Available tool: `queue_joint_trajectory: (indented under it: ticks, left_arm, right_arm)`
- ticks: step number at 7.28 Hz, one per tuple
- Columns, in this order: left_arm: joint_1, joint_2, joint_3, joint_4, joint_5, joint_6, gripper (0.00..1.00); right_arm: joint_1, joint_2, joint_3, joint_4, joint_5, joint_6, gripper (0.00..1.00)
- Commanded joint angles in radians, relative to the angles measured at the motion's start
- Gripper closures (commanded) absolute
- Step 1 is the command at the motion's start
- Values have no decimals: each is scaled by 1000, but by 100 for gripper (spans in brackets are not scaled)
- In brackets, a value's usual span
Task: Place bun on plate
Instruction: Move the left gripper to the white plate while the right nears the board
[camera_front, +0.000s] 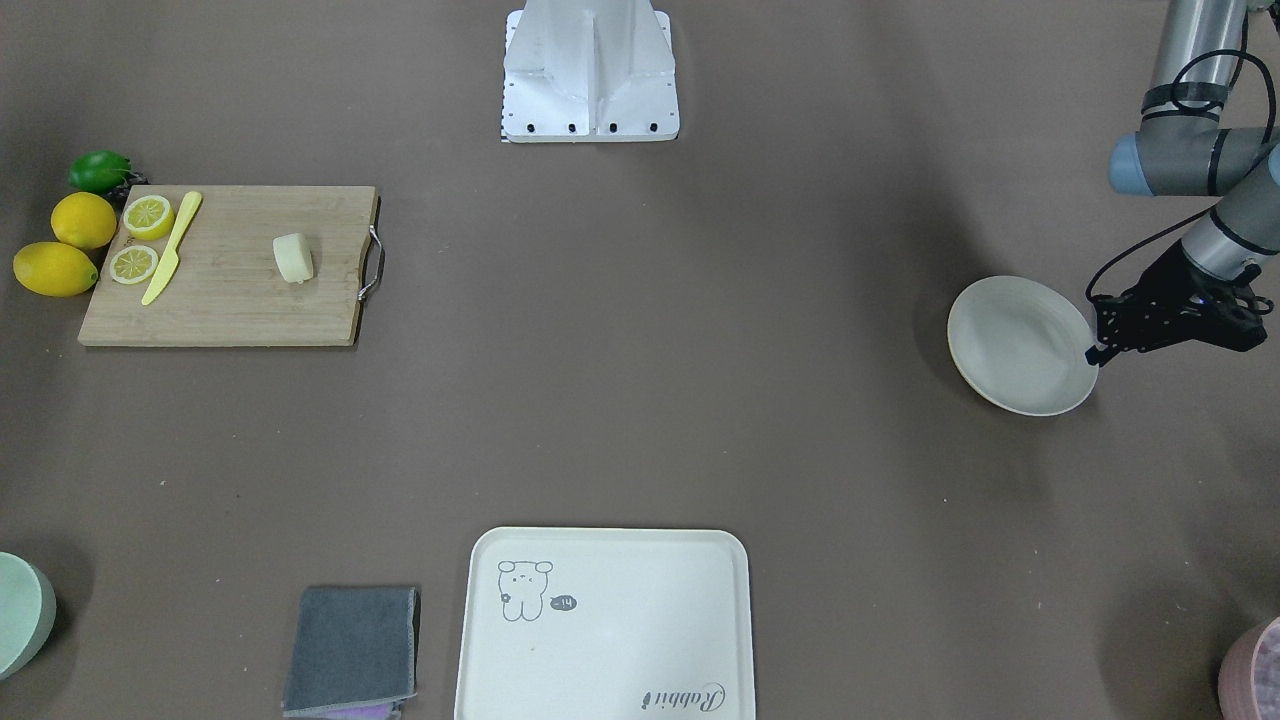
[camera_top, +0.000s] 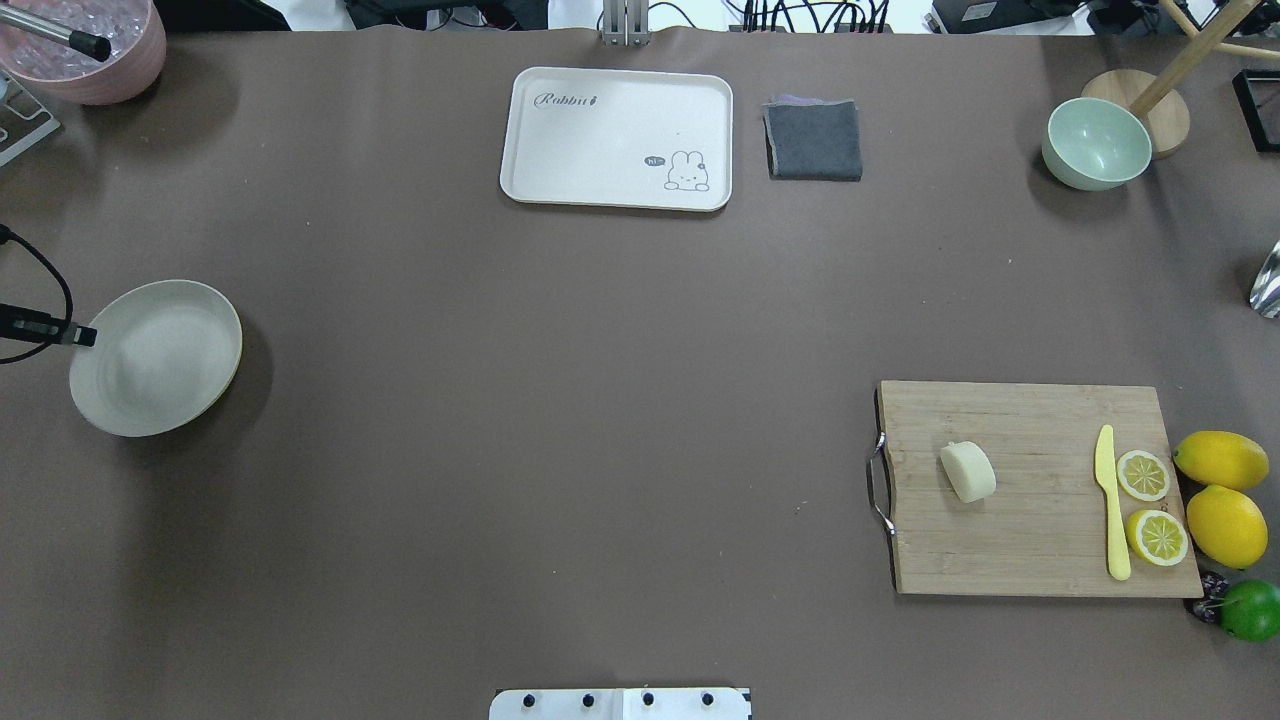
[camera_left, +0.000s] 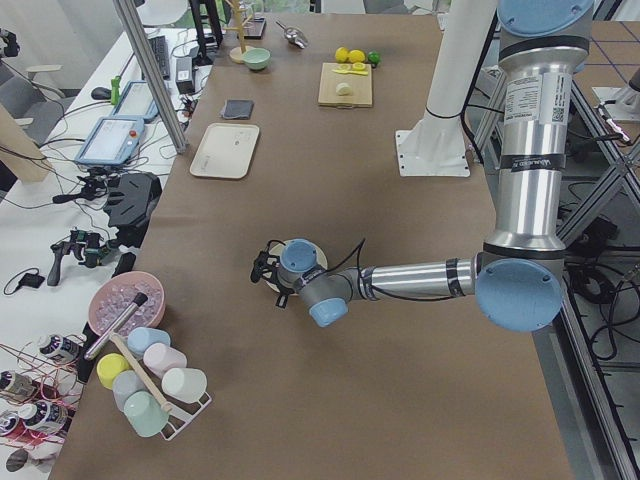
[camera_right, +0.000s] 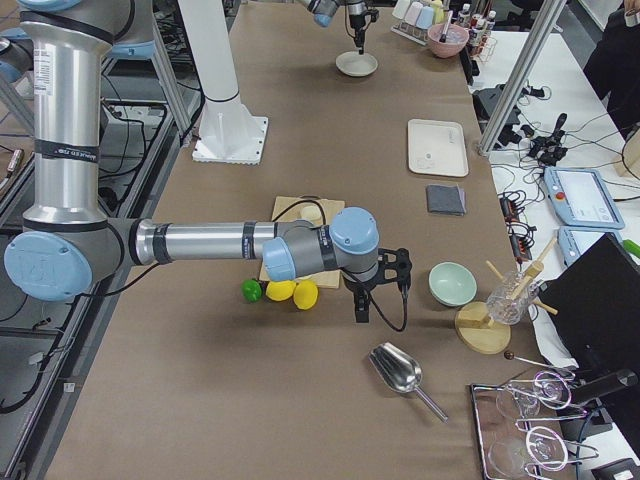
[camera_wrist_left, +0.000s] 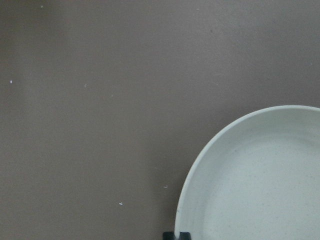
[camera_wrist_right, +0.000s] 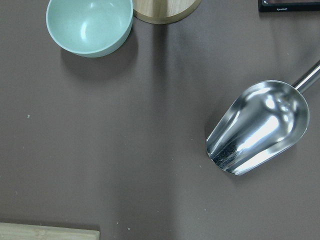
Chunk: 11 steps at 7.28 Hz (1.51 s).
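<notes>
Found left pincer (camera_front: 1097, 352) clamped on plate (camera_front: 1020, 340) rim (right pincer (camera_right: 362, 308): could not tell). Judged edge hold liable to slip, far from bun (camera_front: 293, 258).

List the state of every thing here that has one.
bun: loose on the cutting board
plate: empty
left hand: clamped on the plate's rim
right hand: open or shut unclear
lemon halves: cut faces up
cloth: folded
tray: empty
green bowl: upright, empty
</notes>
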Motion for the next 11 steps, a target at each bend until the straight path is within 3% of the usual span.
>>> queue_joint_trajectory:
  ticks: [1,2,3,4,5,6,8,11]
  left_arm:
    - [-147,-78,-17,135,-227,-4,100]
    - [-180,-107,-69,221,-277,-13,100]
    - [-180,-130,-148,332,-268,-51,100]
    - [-169,-147,-219,359,-236,-179,100]
    - [-64,-164,-300,362,-137,-341,100]
    - [69,-187,-356,366,-15,-487,100]
    - [250,-344,-376,498,185,-651,100]
    - [474,-520,-384,663,417,-821,100]
  right_arm:
    - [-26,8,27,-12,0,4,0]
    - [-44,20,52,-13,0,51,0]
    - [-93,31,87,-10,-3,116,0]
    - [-133,39,124,-9,-2,123,0]
    - [-176,41,151,0,-6,170,0]
    - [-240,60,190,2,-65,274,0]
    - [-394,123,236,0,-117,394,0]
    - [-625,179,279,0,-283,603,0]
